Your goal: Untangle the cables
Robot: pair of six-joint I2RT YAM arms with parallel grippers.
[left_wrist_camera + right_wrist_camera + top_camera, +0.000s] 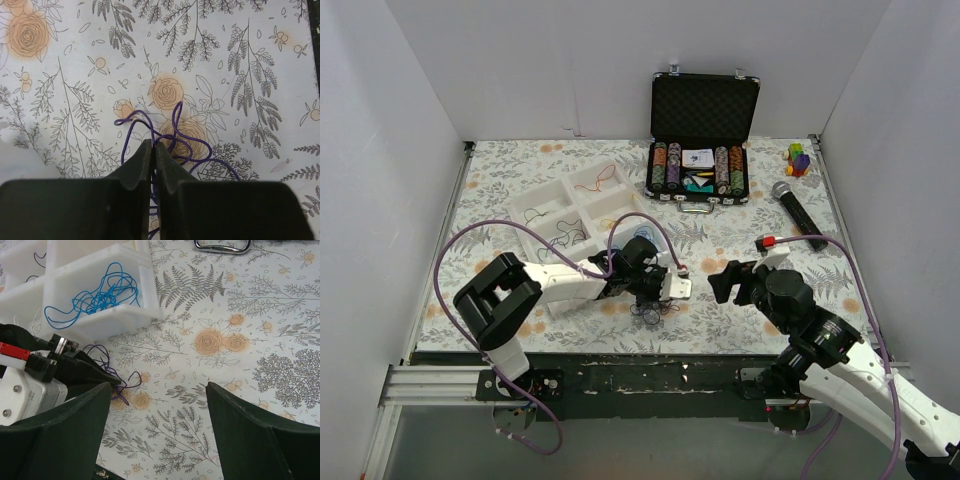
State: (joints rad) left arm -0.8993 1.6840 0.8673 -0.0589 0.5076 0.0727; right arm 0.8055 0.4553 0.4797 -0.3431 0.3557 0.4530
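Note:
A thin purple cable lies in loose loops on the flowered table. My left gripper is shut on a strand of it, low over the table. In the top view the left gripper sits right above the purple loops. My right gripper is open and empty. It hangs to the right of the purple cable, and in the top view it is clear of the left gripper. A blue cable lies in a white tray.
The white compartment tray at the left holds blue, dark and orange cables. An open case of poker chips stands at the back. A microphone and a coloured block toy lie at the right.

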